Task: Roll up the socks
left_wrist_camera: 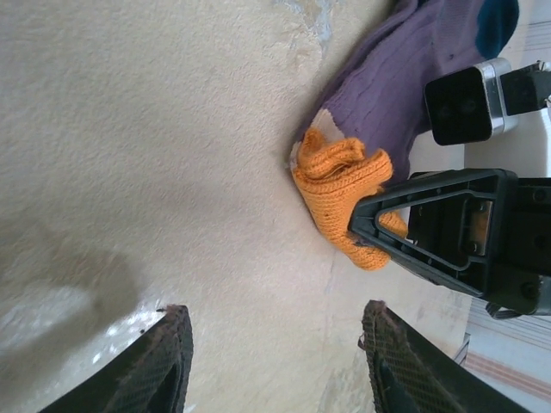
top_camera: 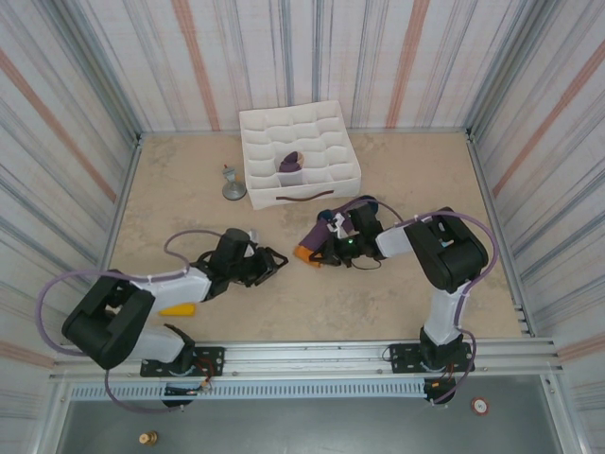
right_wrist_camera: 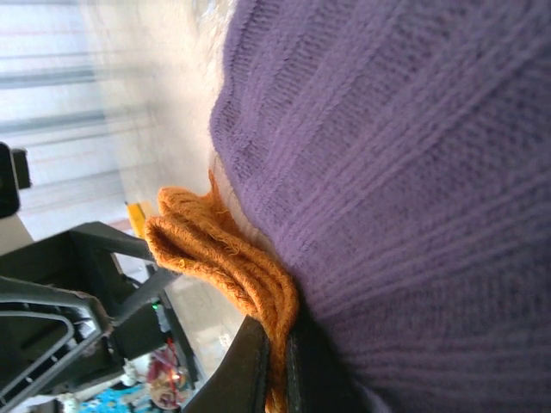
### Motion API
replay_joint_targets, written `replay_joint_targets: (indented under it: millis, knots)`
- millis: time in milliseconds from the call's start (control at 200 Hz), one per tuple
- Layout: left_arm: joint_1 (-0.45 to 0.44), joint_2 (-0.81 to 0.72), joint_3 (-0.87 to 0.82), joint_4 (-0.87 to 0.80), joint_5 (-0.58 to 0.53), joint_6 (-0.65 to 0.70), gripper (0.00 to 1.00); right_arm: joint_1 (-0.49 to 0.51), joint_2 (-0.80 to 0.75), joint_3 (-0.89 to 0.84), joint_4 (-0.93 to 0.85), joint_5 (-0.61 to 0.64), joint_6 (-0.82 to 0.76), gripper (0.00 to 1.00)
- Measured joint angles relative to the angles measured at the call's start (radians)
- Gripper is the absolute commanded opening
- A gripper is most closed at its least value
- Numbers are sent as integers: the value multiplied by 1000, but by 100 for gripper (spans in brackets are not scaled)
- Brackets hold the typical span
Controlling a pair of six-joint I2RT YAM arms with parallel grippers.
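The right gripper [top_camera: 319, 250] is pinching the sock [top_camera: 319, 230] by its orange cuff [top_camera: 302, 253]. In the right wrist view, its two fingers [right_wrist_camera: 254, 361] are pressed close together, with the thick orange cuff [right_wrist_camera: 225, 258] squeezed between them. The purple sock [right_wrist_camera: 405, 172] bulges just above them.

The sock lies on the table [top_camera: 189, 170] near the middle, just in front of the white tray [top_camera: 336, 184]. Its purple part is bunched up under the right arm's wrist. Its orange end points toward the left arm.

The left gripper [top_camera: 274, 266] is spread wide apart and has nothing in it. It sits low over the table, just beside the orange cuff, but it does not touch it. In the left wrist view, its two dark fingers [left_wrist_camera: 164, 361] stand apart at the bottom with bare table between them. Past them the orange cuff [left_wrist_camera: 340, 185] is all crumpled, and the right gripper's black finger [left_wrist_camera: 366, 222] presses on it. The purple part [left_wrist_camera: 387, 86] runs away from there, and a dark blue patch [left_wrist_camera: 495, 26] shows at the far end.

One rolled sock [top_camera: 291, 163] — a small purple bundle — sits in a middle pocket of the white tray. A little gray stand [top_camera: 232, 187] is on the table just left of the tray. A small yellow block [top_camera: 178, 308] lies by the left arm.
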Motion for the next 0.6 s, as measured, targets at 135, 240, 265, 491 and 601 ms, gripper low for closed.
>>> replay_joint_targets:
  millis: [135,240,265,491,601]
  knots:
    - [-14,76,40,48,-1,0,53,-11,23,0,39,-33,45,0]
    - [-14,147,80,82,0,0,47,-15,23,-4,47,-34,69,0]
    - [-14,166,90,91,1,0,46,-15,24,-4,50,-34,76,0]
    - [-14,311,159,187,24,-8,40,-19,35,-10,87,-42,102,0]
    - [-13,356,179,233,45,-12,37,-25,37,-13,100,-43,106,0]
